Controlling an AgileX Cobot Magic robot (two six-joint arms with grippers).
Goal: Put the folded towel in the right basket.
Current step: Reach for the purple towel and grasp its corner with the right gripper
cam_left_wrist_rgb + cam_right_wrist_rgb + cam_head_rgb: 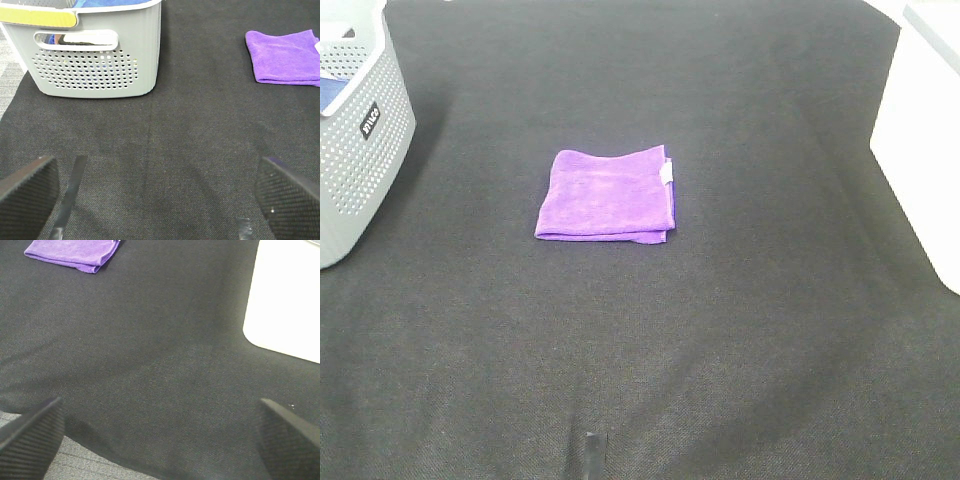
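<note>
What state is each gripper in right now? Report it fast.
Left gripper: open, holding nothing.
Right gripper: open, holding nothing.

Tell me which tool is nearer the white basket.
Right. The right tool hangs open close to the white basket; the left tool is across the mat, by the grey perforated basket.

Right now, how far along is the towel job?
The purple towel already lies folded on the black mat. Nothing is in hand: the left gripper and right gripper are open and empty. Left: grasp it and put it in the white basket on the right.
</note>
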